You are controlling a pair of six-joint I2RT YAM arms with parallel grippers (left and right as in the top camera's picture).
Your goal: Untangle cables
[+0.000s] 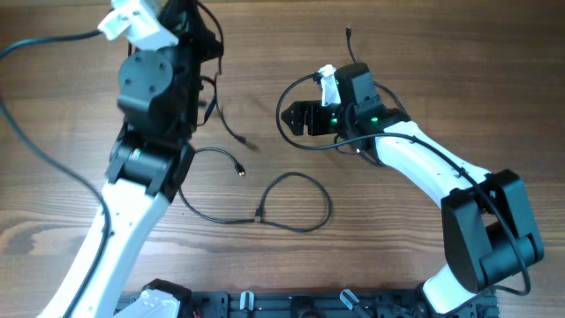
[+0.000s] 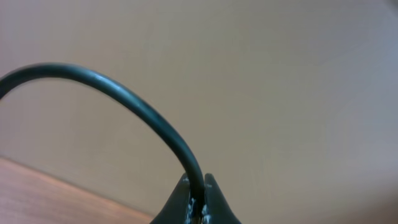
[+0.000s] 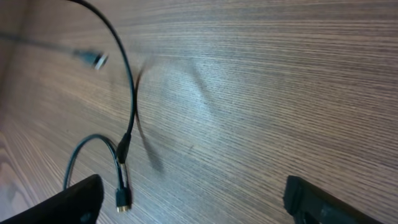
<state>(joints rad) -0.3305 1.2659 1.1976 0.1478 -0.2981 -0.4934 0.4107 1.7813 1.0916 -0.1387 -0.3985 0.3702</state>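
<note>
Left gripper [image 2: 198,198]: jaws pinched tight on one thin black cord [image 2: 124,93], which rises from the fingertips and arcs over toward the wrist frame's left. Behind it we see only blank background and a sliver of wood, so we judge this arm to be held high. Right gripper [image 3: 193,190]: jaws spread wide with nothing between them, low over the table [image 1: 380,252]. Ahead of it, close by the finger on the frame's left, lies a gold-tipped cord [image 3: 123,200], its long axis running away from the gripper rather than across the jaws. A second plug [image 3: 93,59] sits farther out, blurred. From overhead, a looped cord [image 1: 327,205] lies on the wood between the arms, toward the robot's base. We judge the right arm the nearer one. It would need to shift sideways to straddle the gold-tipped cord.
</note>
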